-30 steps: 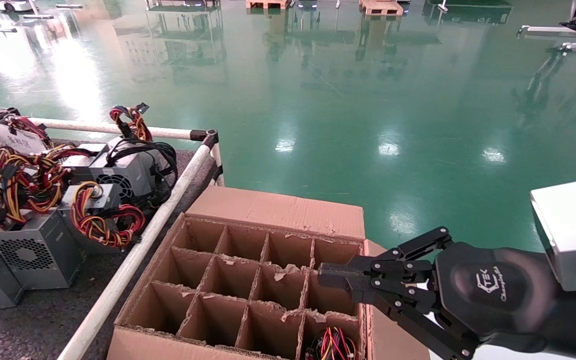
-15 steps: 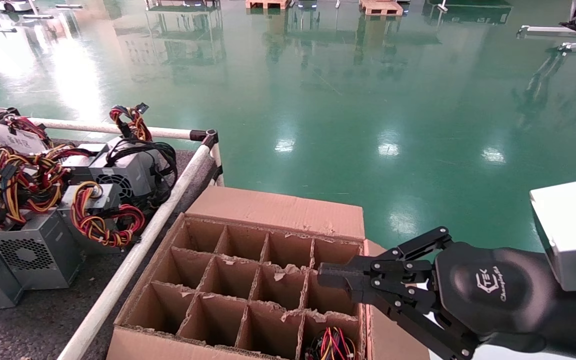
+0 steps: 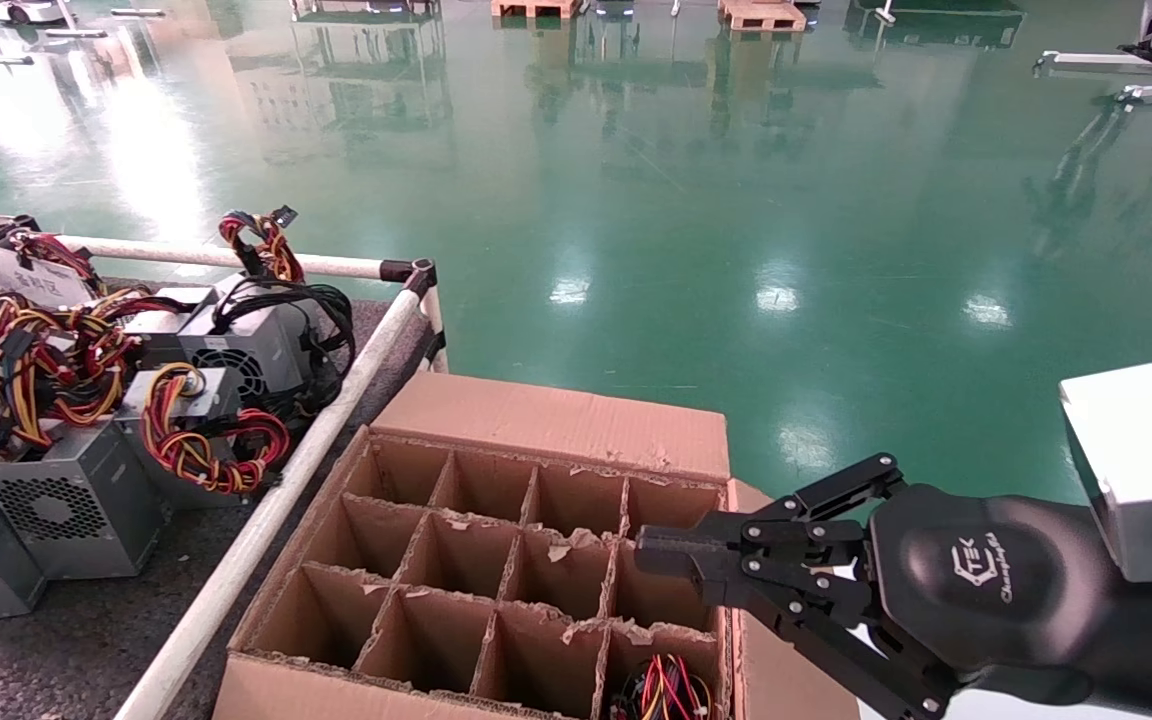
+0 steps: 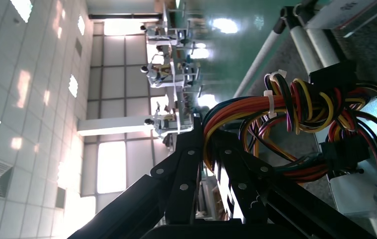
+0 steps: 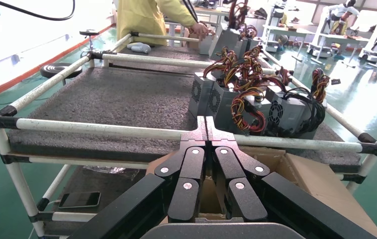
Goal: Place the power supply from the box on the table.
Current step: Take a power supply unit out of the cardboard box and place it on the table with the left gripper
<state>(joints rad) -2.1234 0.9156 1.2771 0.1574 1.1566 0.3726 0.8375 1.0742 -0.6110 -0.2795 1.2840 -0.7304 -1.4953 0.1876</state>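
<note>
A glossy green workshop floor [image 3: 696, 230] spreads out behind everything, catching the ceiling lights. The right gripper [image 3: 658, 552], a black linkage pincer, hangs over the right edge of the large brown cardboard box [image 3: 556, 420] with its ragged divider grid, its two fingers pressed flat together and holding nothing; the right wrist view shows the same tips meeting with no gap [image 5: 205, 124]. Just below and a little nearer than the pincer, in the grid's near right corner cell, lies a loop of red, yellow and black wires [image 3: 664, 690]; the metal body of the power supply under them cannot be made out. Well off to the pincer's left, past a white tube rail [image 3: 266, 515], the dark grey felt-like table [image 3: 86, 640] carries a cluster of silver-grey metal power units [image 3: 76, 500] tangled in coloured cables. The left gripper [image 4: 204, 130] is over there by those cables, and whether its fingers are apart cannot be told.
</note>
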